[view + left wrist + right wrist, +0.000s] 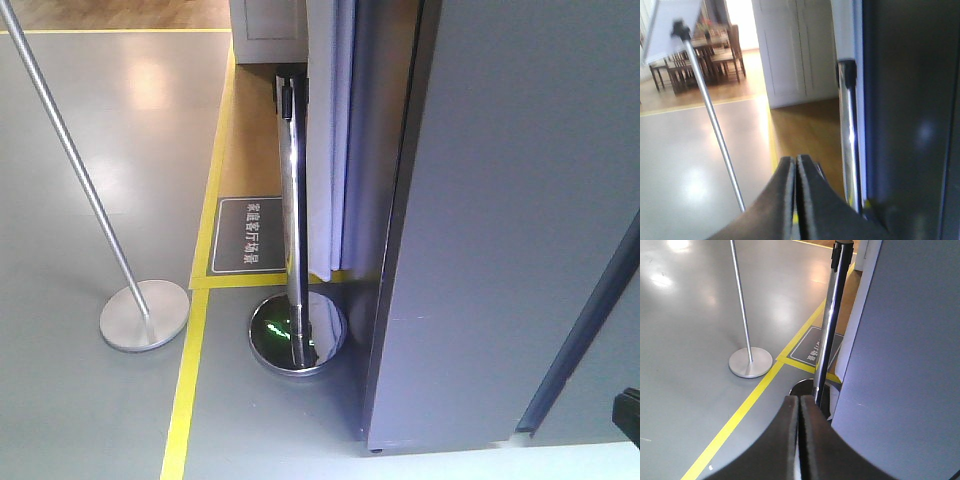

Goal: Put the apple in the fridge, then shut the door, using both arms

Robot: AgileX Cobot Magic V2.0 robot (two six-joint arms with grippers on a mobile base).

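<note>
The apple is out of view in every frame. The fridge fills the right of the front view as a tall dark grey panel, with a white edge strip along its left. I cannot tell whether this grey face is the door or the fridge's side. The same grey face shows in the right wrist view as the fridge, and as a dark surface in the left wrist view, the fridge. My left gripper is shut with nothing between its fingers. My right gripper is also shut and holds nothing, close to the grey panel.
A chrome stanchion post on a round base stands right beside the fridge's left edge. A slanted silver pole with a disc base stands further left. Yellow floor tape and a grey floor sign mark the floor. White cabinets lie beyond.
</note>
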